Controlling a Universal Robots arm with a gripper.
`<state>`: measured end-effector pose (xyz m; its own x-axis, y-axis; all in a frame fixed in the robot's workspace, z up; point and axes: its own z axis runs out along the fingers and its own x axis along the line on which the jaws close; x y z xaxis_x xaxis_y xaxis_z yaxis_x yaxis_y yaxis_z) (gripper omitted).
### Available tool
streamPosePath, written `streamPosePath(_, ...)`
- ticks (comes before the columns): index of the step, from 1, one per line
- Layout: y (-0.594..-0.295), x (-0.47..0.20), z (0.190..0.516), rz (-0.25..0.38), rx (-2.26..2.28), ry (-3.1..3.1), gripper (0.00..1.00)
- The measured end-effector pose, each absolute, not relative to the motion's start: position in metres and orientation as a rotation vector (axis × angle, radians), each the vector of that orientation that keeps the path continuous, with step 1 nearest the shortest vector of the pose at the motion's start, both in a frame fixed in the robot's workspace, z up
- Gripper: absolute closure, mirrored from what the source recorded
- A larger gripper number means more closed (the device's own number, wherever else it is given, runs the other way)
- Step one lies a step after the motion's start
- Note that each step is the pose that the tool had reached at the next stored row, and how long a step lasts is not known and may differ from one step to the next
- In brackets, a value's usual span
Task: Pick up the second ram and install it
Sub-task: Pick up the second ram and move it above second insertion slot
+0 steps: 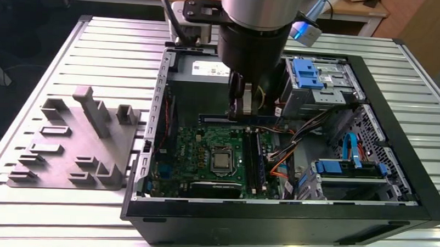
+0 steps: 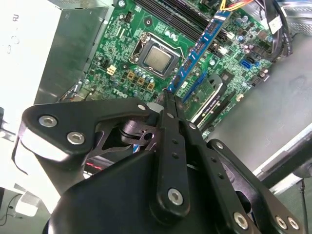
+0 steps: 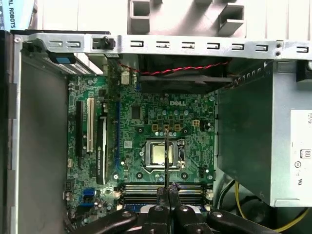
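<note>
The claw (image 1: 242,112) hangs inside the open computer case (image 1: 275,224), which lies on its side on the slatted metal surface (image 1: 56,216). Its two black fingers are pressed together on the second ram (image 1: 214,118), so the claw is narrow and holds this stick. In the exterior view the second ram lies level and crosswise, in the air above the far edge of the green motherboard (image 1: 197,155), just in front of the grey power-supply box (image 1: 200,73). It is not in a slot.

In the second wrist view the claw (image 2: 170,97) grips the second ram (image 2: 200,48) at its near part. The stick runs away from the fingertips as a long, narrow blue-and-dark strip above the motherboard (image 2: 122,29). The silver processor chip (image 2: 158,57) sits in its socket to one side of the strip.

In the first wrist view the second ram (image 3: 166,156) shows edge-on as a thin dark line. This line rises from the claw (image 3: 167,191) and crosses in front of the processor chip (image 3: 160,153). The long memory slots (image 3: 146,187) lie on the board close to the fingertips, at a right angle to the held stick.

A grey plastic block with upright slotted posts (image 1: 72,146) stands on the surface, beside the case at the exterior view's left.
</note>
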<state>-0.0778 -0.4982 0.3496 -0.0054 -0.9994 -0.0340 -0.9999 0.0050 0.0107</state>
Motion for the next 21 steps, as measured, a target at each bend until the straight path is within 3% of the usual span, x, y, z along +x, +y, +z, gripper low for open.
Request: streamPosePath(21, -0.485, -0.078, 0.324, 0.054, -2.205, 2.217, 0.92)
